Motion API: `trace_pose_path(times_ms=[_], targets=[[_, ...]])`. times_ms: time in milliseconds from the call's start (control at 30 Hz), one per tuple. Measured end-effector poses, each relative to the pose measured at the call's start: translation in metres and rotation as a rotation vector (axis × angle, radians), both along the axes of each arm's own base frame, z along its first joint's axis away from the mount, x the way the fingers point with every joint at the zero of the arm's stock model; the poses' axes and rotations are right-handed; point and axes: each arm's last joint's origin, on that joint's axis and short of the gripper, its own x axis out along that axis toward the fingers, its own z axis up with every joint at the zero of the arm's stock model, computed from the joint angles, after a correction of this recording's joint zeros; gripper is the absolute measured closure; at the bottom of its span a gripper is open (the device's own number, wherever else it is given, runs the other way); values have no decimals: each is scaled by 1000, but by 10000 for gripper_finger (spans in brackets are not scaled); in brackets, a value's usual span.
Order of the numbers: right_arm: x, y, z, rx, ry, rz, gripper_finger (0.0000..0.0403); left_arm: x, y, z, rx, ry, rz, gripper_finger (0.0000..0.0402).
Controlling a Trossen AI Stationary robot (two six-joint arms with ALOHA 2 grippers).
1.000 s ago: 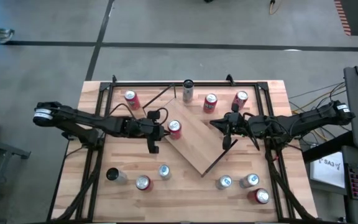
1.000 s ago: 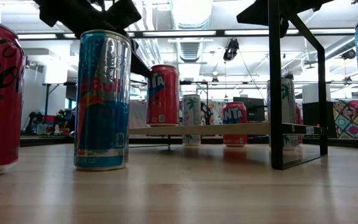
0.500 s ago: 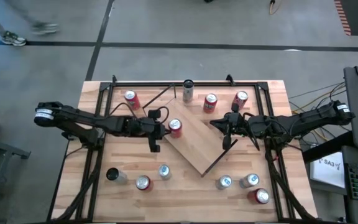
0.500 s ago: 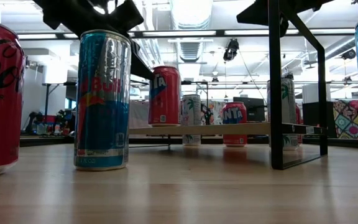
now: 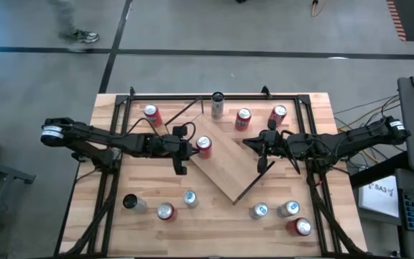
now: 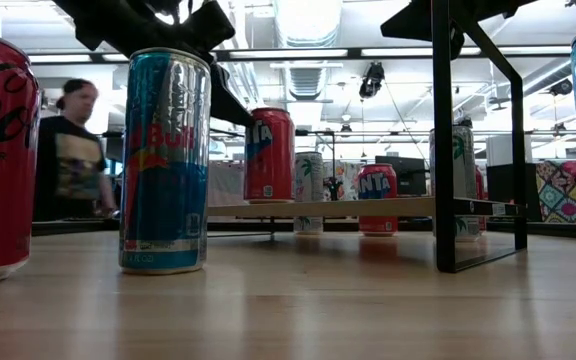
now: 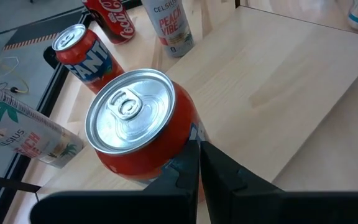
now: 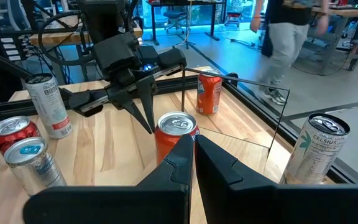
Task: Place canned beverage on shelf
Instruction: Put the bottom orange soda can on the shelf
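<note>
The shelf (image 5: 230, 164) sits angled mid-table, an orange can (image 5: 204, 146) standing on its corner nearest the left arm. Left gripper (image 5: 180, 164) hangs just beside that can — fingers pressed together, holding nothing. Right gripper (image 5: 261, 165) hovers over the shelf's opposite edge — fingers likewise pinched together, empty. Other cans stand around the table.

Bright, even overhead light; soft shadows, glare on the can lid (image 7: 128, 110), blurred walker.

Left arm reaches in from left, left gripper (image 5: 180, 160) fingers closed. Right arm reaches in from right, right gripper (image 5: 262, 162) fingers closed.
</note>
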Motion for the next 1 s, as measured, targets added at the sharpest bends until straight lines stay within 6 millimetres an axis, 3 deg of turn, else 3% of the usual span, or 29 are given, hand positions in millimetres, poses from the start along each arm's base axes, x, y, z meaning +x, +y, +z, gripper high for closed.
trace_pose_path(times_ms=[1000], targets=[[0,0,0,-17,5,4,394,1,-1,-3,-59,6,-6,402]])
